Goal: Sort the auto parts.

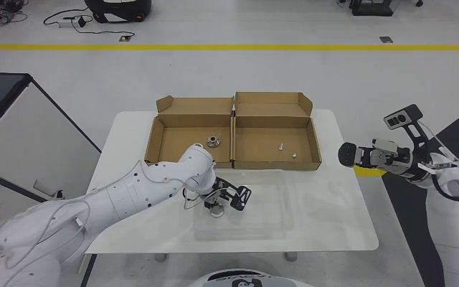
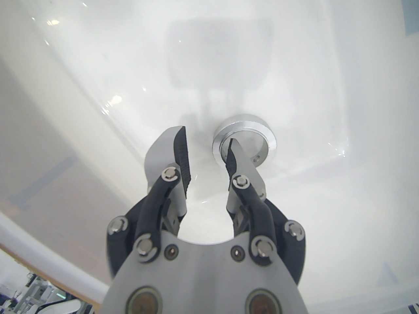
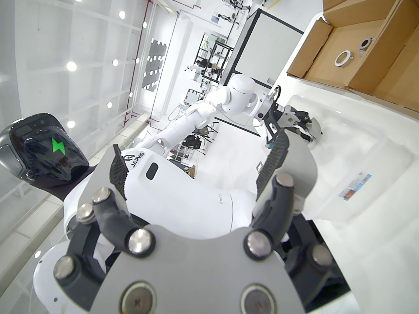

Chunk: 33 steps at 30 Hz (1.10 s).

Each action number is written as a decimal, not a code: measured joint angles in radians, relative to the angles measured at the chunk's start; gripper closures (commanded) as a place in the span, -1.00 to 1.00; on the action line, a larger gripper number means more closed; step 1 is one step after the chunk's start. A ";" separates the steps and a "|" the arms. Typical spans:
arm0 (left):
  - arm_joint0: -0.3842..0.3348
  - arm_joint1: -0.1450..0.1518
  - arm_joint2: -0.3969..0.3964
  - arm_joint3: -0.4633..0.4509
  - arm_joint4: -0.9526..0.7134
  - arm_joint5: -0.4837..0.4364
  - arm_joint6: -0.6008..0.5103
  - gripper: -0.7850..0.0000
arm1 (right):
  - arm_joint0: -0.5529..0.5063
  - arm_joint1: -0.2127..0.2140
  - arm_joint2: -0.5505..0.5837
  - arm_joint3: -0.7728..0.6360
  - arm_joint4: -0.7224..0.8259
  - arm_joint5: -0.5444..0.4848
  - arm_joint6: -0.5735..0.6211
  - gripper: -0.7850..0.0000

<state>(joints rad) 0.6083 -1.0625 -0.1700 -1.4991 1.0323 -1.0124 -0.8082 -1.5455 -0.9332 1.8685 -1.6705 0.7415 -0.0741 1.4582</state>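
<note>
Two claws stand released: the left claw (image 2: 205,138) straddles the wall of a metal ring (image 2: 262,129) lying in a clear tray (image 1: 272,215) on the counter (image 1: 344,229), one finger inside the ring. The right claw (image 3: 199,145) hangs off the counter's side, well apart. A cardboard box (image 1: 153,140) behind the tray holds more metal parts.
</note>
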 measured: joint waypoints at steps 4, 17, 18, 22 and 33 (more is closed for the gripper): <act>0.004 -0.002 0.000 0.006 -0.001 0.000 0.000 0.25 | 0.000 0.000 0.000 0.000 0.000 0.000 0.000 -1.00; 0.011 -0.002 0.000 0.019 -0.006 0.000 0.000 1.00 | 0.000 0.000 0.000 0.000 0.000 0.000 0.000 -1.00; 0.011 -0.002 0.000 0.019 -0.006 0.000 0.000 1.00 | 0.000 0.000 0.000 0.000 0.000 0.000 0.000 -1.00; 0.005 -0.002 0.000 0.016 -0.015 0.000 0.000 1.00 | 0.000 0.000 0.000 0.000 0.000 0.000 0.000 -1.00; -0.076 -0.010 0.000 -0.048 -0.112 0.011 -0.011 1.00 | 0.000 0.000 0.000 0.000 0.000 0.000 0.000 -1.00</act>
<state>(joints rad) 0.5321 -1.0728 -0.1700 -1.5473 0.9202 -1.0016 -0.8193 -1.5455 -0.9332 1.8685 -1.6705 0.7415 -0.0741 1.4582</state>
